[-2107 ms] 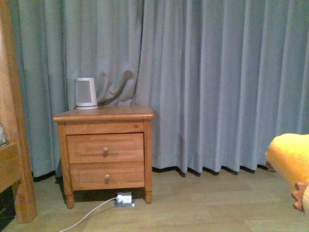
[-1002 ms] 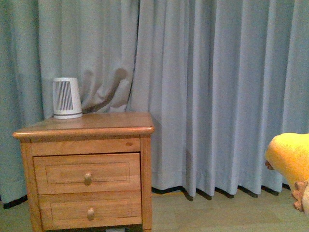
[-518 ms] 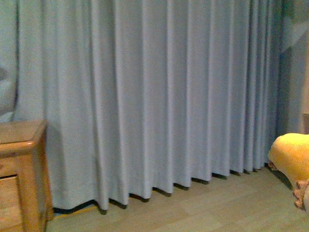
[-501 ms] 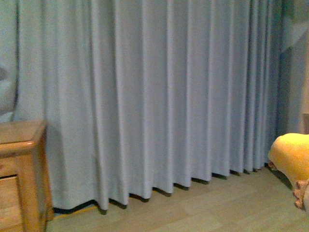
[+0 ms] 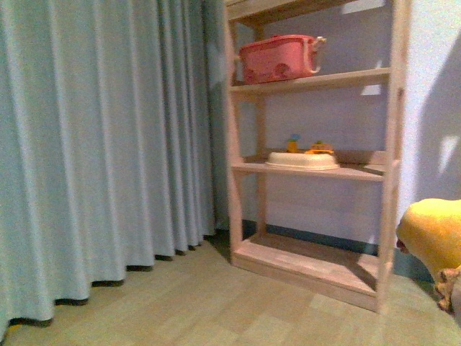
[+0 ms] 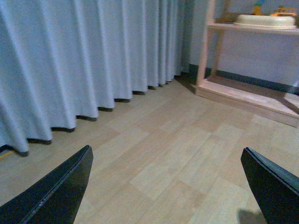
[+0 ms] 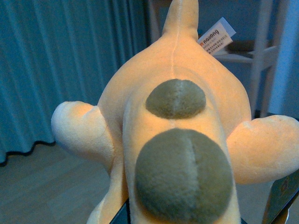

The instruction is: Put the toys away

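**Front view.** Yellow-orange plush toy at the lower right edge of the frame, cut off by the border and raised clear of the wood-look floor; brownish paw detail at its lower end. Blue-grey pleated curtain across the left half, hem reaching the floor. Open wooden shelf unit in the right half, standing on the floor against a pale wall, just beside the curtain's end. On an upper shelf, near the top of the frame: pink case with a pale handle at its right end. On the middle shelf: shallow white tray, with small colourful toys in or just behind it, too small to tell which.

**Left wrist view.** Left gripper spread wide above the floor, its two dark fingers well apart. Beyond them: curtain hem, foot of the shelf unit and the white tray.

**Right wrist view.** Right gripper closed on the plush toy, seen only as dark slivers of finger beside the toy's body. Toy close to the lens and filling most of the view: two grey-brown oval patches on a centre seam, one stubby limb on each side, a pointed part at the far end, and a white sewn-in label next to that point. Curtain and shelf unit behind.
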Motion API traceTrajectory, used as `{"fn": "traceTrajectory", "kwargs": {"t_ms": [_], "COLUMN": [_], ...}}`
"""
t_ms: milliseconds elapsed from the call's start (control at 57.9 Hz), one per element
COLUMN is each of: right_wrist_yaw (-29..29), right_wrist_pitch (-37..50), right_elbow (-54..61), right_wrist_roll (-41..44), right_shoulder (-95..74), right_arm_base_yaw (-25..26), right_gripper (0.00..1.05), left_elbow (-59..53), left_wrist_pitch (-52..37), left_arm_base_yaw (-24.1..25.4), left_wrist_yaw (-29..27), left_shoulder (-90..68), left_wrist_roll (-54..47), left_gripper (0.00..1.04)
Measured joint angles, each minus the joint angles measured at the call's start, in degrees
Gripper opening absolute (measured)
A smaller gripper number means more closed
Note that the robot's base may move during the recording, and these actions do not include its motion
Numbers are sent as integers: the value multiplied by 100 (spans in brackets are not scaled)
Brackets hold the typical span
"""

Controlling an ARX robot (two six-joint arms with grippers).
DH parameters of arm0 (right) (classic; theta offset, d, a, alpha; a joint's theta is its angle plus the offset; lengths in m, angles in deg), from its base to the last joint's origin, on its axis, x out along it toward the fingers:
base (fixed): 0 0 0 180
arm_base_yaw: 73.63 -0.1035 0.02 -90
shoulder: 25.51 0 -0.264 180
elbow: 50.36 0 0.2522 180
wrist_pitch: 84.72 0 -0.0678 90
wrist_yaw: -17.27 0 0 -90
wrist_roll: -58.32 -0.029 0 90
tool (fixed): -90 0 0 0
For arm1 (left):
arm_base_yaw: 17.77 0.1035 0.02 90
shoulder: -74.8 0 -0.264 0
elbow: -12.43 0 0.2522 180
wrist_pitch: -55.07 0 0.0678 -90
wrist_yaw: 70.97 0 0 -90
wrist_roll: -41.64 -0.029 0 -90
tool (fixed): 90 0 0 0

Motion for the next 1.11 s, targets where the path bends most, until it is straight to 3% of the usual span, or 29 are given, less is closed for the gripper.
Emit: {"fn": "traceTrajectory", "kwargs": {"t_ms": [1105], "right_wrist_yaw": [26], "right_wrist_pitch": [2], "right_elbow": [0], "right_wrist_roll": [-2], "right_shoulder": [7], "right_arm_base_yaw": [4], "right_gripper": [8], "left_elbow": [2], "left_wrist_pitch": [0], "left_arm_base_yaw": [-9], "left_wrist_yaw": [0], "left_shoulder": [-2], "left_wrist_roll": [-2], "left_gripper": [98]}}
